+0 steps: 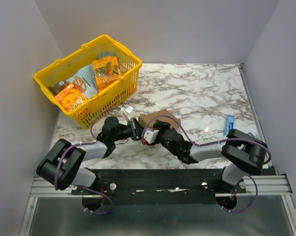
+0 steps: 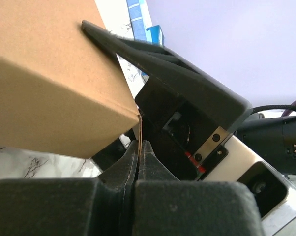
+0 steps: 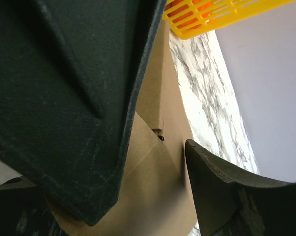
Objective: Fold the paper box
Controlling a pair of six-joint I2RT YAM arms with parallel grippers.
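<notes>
The paper box (image 1: 163, 117) is a small brown cardboard box just ahead of both arms, near the middle of the marble table. My left gripper (image 1: 136, 129) reaches it from the left and is shut on a thin cardboard flap at the box's lower corner. In the left wrist view the flap's edge runs down between the closed fingers of the left gripper (image 2: 139, 146), under the paper box (image 2: 49, 73). My right gripper (image 1: 151, 132) straddles the box's near side. In the right wrist view the paper box (image 3: 158, 191) fills the right gripper (image 3: 158, 147), both fingers against its walls.
A yellow basket (image 1: 122, 83) with several printed snack packs stands at the back left; its corner shows as the yellow basket (image 3: 222, 14) in the right wrist view. A small blue packet (image 1: 229, 123) lies near the table's right edge. Grey walls close in the table on three sides.
</notes>
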